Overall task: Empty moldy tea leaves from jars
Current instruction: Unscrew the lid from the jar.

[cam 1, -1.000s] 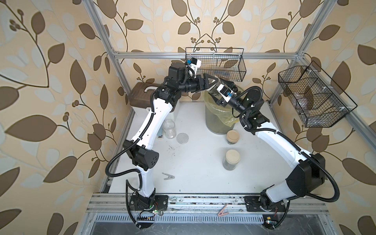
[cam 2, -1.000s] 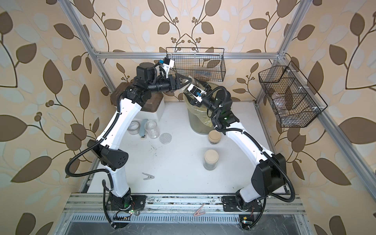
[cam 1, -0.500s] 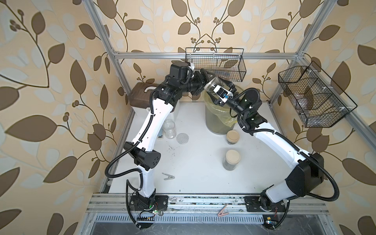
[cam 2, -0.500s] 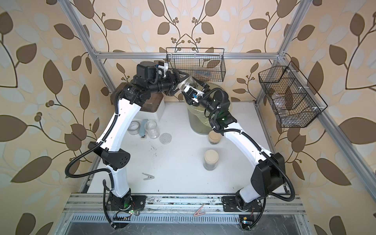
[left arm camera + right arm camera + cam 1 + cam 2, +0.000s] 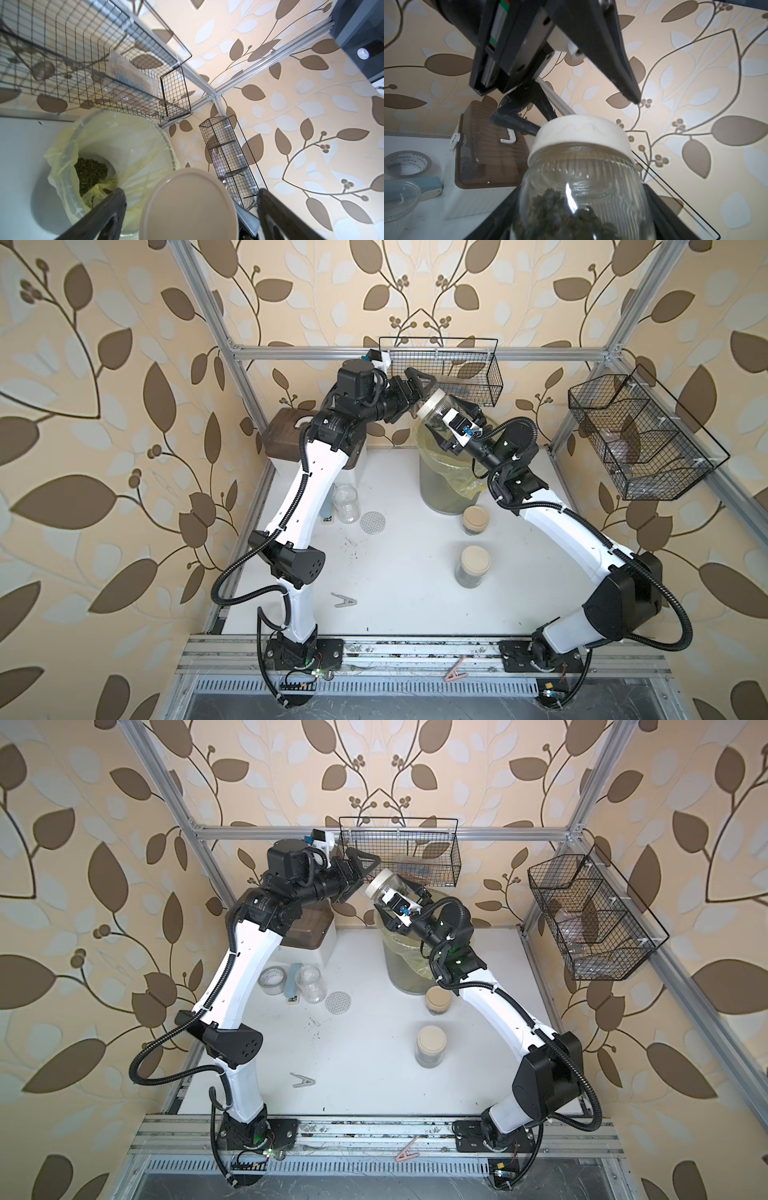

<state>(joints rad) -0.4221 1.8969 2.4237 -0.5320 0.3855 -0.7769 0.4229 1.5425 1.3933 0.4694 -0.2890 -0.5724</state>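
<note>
My right gripper (image 5: 581,218) is shut on a clear glass jar (image 5: 442,408) and holds it tilted above the bin (image 5: 444,477). Moldy tea leaves (image 5: 560,214) lie dark inside the jar. Its beige lid (image 5: 189,207) is on. My left gripper (image 5: 417,391) is open, its fingers (image 5: 112,207) standing either side of the lid without touching it. Two more lidded jars (image 5: 476,519) (image 5: 473,566) stand on the table in front of the bin. A lidless empty jar (image 5: 346,502) stands beside a dotted lid (image 5: 372,522).
The bin's yellow liner (image 5: 68,166) holds dumped leaves (image 5: 89,172). A wire basket (image 5: 457,364) hangs just behind both grippers, another (image 5: 636,435) on the right wall. A brown box (image 5: 284,435), a tape roll (image 5: 272,979) and a metal clip (image 5: 345,601) lie at the left.
My left gripper's jaws have spread apart and stand off the lid, and its wrist has turned. The jar in my right gripper has hardly moved.
</note>
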